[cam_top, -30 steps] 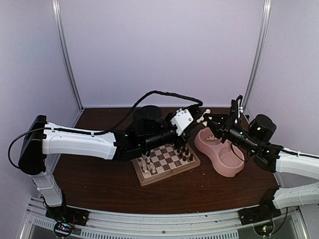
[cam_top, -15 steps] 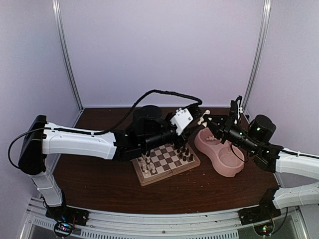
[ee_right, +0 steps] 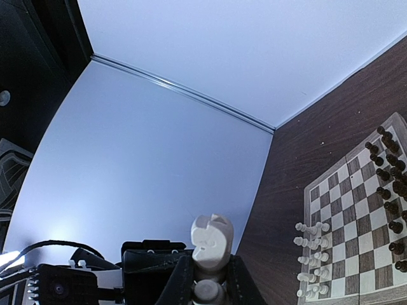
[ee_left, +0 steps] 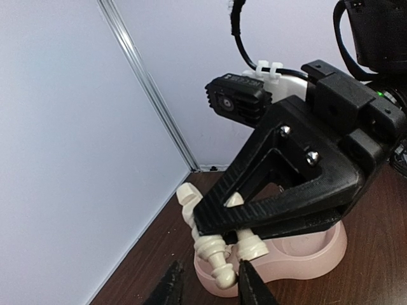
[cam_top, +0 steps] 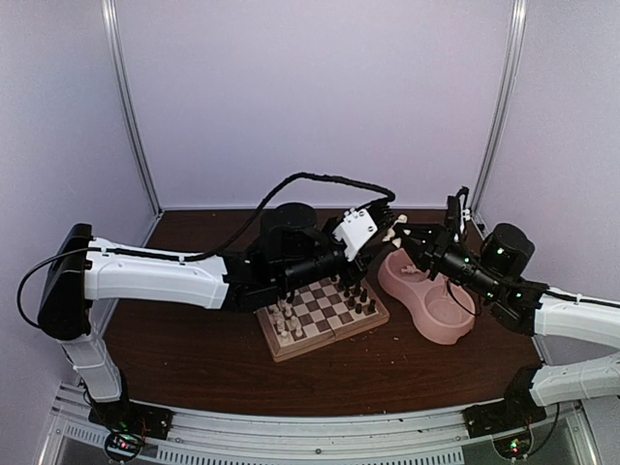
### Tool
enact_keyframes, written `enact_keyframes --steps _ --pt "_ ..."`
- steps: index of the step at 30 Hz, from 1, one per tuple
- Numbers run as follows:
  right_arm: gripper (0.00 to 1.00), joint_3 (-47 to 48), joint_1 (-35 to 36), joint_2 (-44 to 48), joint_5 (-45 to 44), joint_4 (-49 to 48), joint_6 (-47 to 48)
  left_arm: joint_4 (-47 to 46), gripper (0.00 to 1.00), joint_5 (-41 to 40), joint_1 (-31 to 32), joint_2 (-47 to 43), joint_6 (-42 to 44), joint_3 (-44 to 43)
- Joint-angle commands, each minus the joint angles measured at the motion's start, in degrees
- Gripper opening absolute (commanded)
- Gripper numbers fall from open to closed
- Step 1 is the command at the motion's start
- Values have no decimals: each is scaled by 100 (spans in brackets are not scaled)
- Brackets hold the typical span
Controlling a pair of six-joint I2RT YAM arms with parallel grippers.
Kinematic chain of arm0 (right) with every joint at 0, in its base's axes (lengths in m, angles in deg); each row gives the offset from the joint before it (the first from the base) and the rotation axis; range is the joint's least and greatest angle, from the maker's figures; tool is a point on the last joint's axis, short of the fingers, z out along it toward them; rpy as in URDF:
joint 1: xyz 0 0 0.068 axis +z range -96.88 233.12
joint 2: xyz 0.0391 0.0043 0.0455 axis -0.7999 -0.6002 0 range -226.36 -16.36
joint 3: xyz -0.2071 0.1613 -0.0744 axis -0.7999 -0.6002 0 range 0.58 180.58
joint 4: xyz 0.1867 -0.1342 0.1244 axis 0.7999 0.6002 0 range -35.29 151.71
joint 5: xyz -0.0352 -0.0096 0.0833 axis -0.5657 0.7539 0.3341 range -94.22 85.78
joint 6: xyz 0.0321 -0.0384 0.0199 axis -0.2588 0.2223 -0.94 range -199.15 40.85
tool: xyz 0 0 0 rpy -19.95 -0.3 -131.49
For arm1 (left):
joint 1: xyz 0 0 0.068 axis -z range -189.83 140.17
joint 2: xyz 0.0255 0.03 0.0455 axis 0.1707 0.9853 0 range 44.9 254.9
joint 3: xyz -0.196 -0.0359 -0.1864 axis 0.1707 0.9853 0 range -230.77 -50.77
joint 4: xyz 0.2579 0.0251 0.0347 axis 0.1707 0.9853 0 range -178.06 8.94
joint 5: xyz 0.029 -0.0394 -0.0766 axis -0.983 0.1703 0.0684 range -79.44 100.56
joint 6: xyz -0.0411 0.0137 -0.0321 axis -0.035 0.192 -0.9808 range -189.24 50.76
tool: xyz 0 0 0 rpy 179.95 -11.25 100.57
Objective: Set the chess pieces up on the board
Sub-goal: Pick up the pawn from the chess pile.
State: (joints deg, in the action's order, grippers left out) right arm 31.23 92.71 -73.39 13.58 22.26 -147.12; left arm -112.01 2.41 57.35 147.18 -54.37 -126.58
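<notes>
Brown table (cam_top: 194, 358) bearing wooden board (cam_top: 325, 312): cream chess pieces (ee_right: 311, 254) along 1 edge, dark pieces (ee_right: 389, 197) opposite. Pink double bowl (cam_top: 431, 295) just beside board. Right gripper (ee_right: 210, 279) clamps more cream pieces above bowl. Left gripper (ee_left: 211, 289), jaws apart, near them.

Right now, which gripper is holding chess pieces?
The right gripper, clamped on a bunch of cream chess pieces near the pink double bowl; the left gripper is open.
</notes>
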Motion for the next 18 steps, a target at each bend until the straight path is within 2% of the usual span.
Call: enact_keyframes --steps 1,9,18 --pt "4 -28 46 -9 22 -226 -63 -170 28 -13 -25 81 27 -222" --pt "4 -66 44 41 -10 -249 -60 -133 10 -72 -21 78 46 -216" --pt "4 -43 -131 310 -159 211 289 -29 0 -281 -20 -157 -259 118"
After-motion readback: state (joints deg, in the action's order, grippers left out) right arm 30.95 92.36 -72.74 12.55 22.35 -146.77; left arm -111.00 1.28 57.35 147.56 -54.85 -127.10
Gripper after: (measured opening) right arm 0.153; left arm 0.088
